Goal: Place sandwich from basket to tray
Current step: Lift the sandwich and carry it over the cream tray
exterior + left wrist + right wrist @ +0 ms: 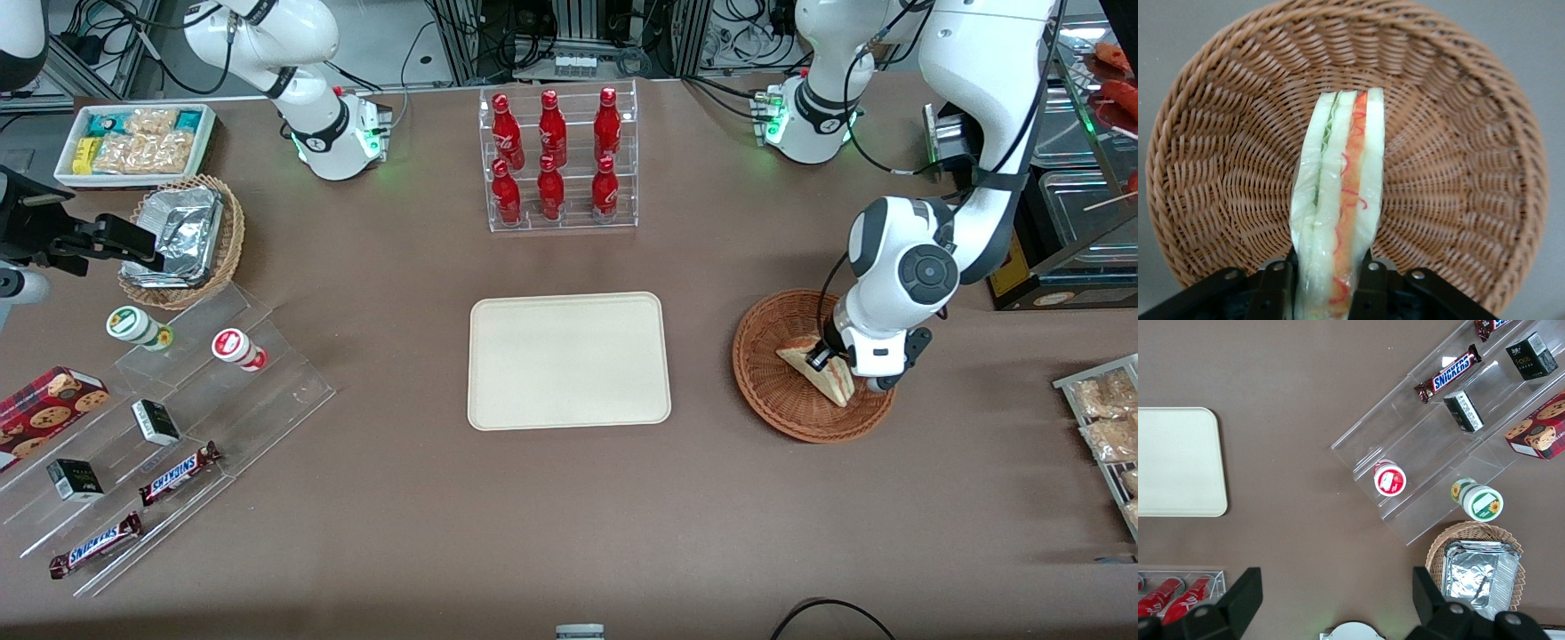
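Note:
The sandwich point(818, 366) point(1338, 200), a pale wrapped wedge with red and green filling along its cut edge, stands on edge in the round reddish-brown wicker basket point(766, 378) point(1218, 167). My left gripper point(824, 360) point(1331, 283) reaches down into the basket and is shut on the sandwich, one black finger point(1275, 287) pressed against each bread face. The cream tray point(569, 360) point(1178, 463) lies flat at the table's middle, beside the basket toward the parked arm's end, with nothing on it.
A clear rack of red bottles point(558, 160) stands farther from the front camera than the tray. A tan basket of foil containers point(182, 238), a white snack box point(133, 142) and clear steps with candy bars point(178, 471) lie toward the parked arm's end. Metal pans point(1080, 209) flank the working arm.

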